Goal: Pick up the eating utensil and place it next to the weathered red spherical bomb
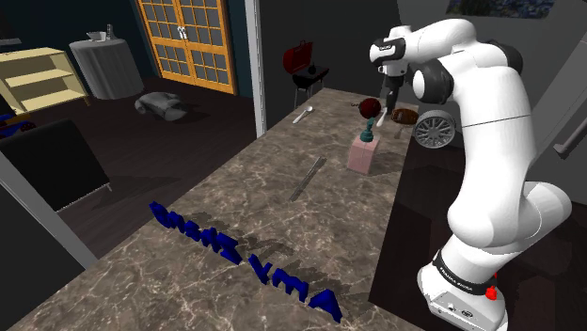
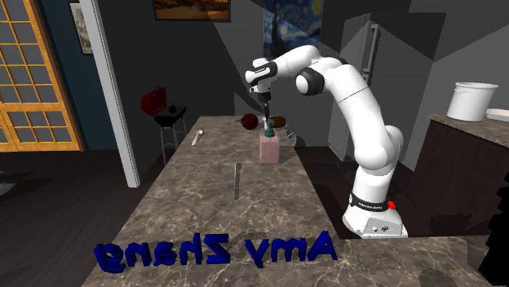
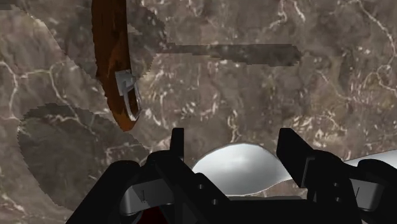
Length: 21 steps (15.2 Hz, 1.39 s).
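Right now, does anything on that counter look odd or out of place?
Yes: big blue letters stand on the counter, at the bottom of the second exterior view, and they read mirrored there, like "Amy Zhang" backwards.

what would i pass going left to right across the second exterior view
orange door → red grill → spoon → bomb → pink box → stand → white pot
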{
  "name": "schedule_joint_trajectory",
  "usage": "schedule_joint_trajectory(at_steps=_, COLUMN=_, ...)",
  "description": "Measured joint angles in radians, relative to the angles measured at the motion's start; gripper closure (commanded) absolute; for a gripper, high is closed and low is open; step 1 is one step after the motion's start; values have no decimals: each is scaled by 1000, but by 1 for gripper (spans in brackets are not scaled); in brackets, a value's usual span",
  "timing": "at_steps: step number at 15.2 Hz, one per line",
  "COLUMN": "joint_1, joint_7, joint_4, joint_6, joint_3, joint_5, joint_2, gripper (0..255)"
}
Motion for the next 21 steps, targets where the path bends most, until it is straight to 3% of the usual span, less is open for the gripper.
schedule_joint_trajectory(at_steps=11, joint_1=4, joint_7=0, joint_4=-97, joint_6=129, joint_3=9, joint_5=12, joint_2=35, gripper=255)
schedule_joint_trajectory(at_steps=17, joint_1=6, joint_7=0, joint_4=-105, joint_6=136, joint_3=9, joint_5=12, joint_2=34, gripper=255)
schedule_joint_trajectory(at_steps=18, joint_1=6, joint_7=0, joint_4=-105, joint_6=136, joint_3=9, joint_5=12, joint_2=34, gripper=0)
schedule_joint_trajectory(at_steps=21, joint_1=6, joint_7=0, joint_4=-105, joint_6=136, joint_3=9, joint_5=12, joint_2=34, gripper=0)
